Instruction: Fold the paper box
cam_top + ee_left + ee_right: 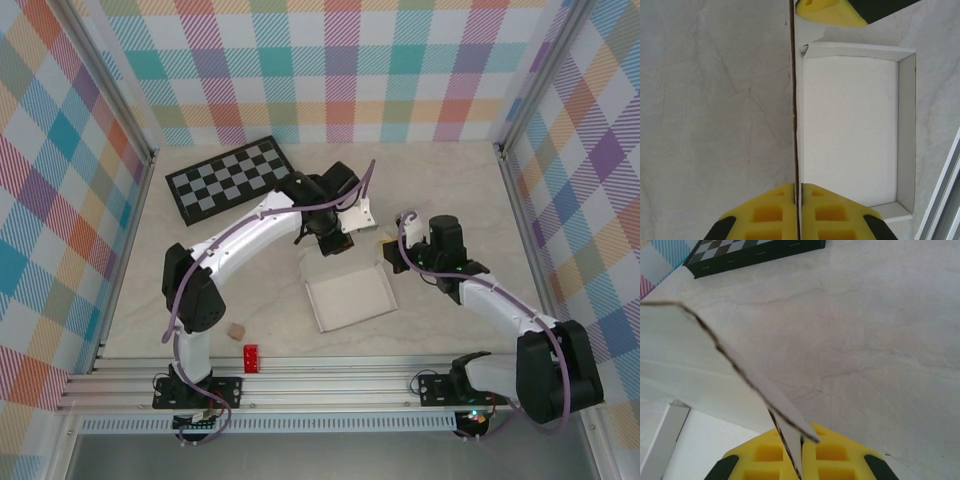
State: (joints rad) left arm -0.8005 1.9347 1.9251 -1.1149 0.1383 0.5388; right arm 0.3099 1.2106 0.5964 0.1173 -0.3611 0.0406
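The left claw (799,212) is pinched tight on a thin upright wall of the paper box (850,130). The cardboard's edge runs straight up between its two yellow fingers (765,217), with no gap to either side. The right claw (801,456) is clamped on cardboard too, a white flap of the same box that rises from between its pads and leans away to the left with a rough dark edge.

From above, the metal rails (340,385) lie nearest, along the front of the worktop (450,200). Just beyond them sits a small red block (251,357), and a little farther in and to the left of it is a tan cube (236,330). Both are well apart from the box.

The box sits near the middle of the worktop as a shallow open tray, turned slightly askew to the front edge. Low walls stand along its sides, and its white floor is bare. Both claws meet it along its far side, the left near the middle and the right at the far-right corner. The left wrist view shows a yellow finger of the right claw just past the far end of the wall that the left claw grips.

Farther back and to the left, a black-and-grey checkerboard (232,178) lies flat at an angle, apart from the box. Pastel plaid walls (330,70) close off the back and sides.
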